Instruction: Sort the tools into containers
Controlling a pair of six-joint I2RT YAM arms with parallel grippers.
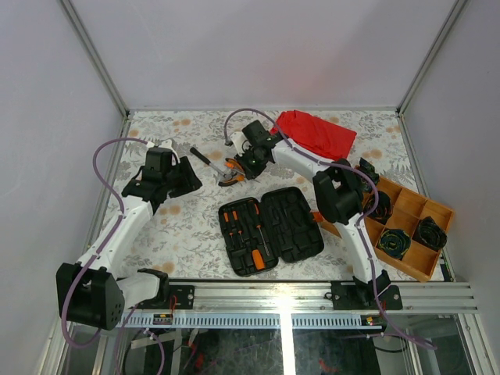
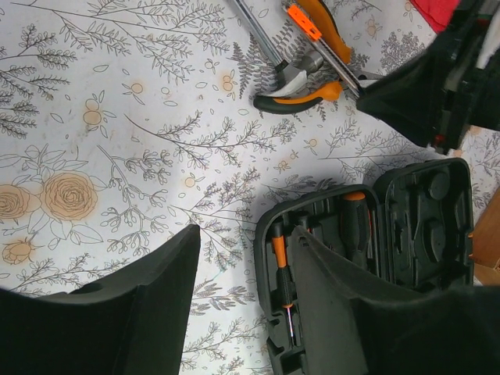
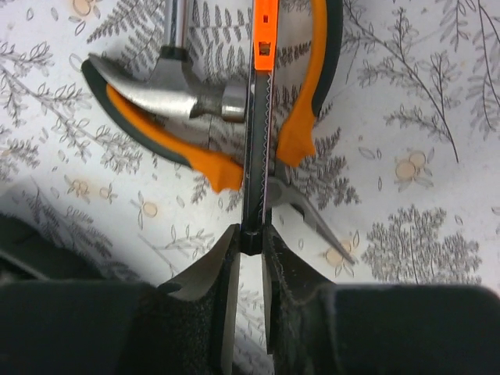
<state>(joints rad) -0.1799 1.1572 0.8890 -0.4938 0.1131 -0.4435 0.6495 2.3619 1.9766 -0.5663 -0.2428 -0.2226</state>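
1. Floral-printed tablecloth (image 1: 180, 226) carries the open black plastic tool case (image 1: 269, 229). Beyond it, apart, a slim black utility knife with orange slider (image 3: 255, 156) lies over orange-handled pliers (image 3: 305, 94), beside a steel claw hammer (image 3: 164, 86).
2. The knife looks light, stiff and slick; its flat sides suit a pinch.
3. Right gripper (image 3: 251, 234) stands nearly closed, pinching the knife's near end. Left gripper (image 2: 248, 234) hangs half-open, empty.

Robot lab test cell; plain white panels (image 1: 258, 47) in aluminium frame (image 1: 95, 55); cabled robot arm (image 1: 117, 230) bolted to slotted rail (image 1: 312, 294); floral cover (image 1: 187, 234) on bench.
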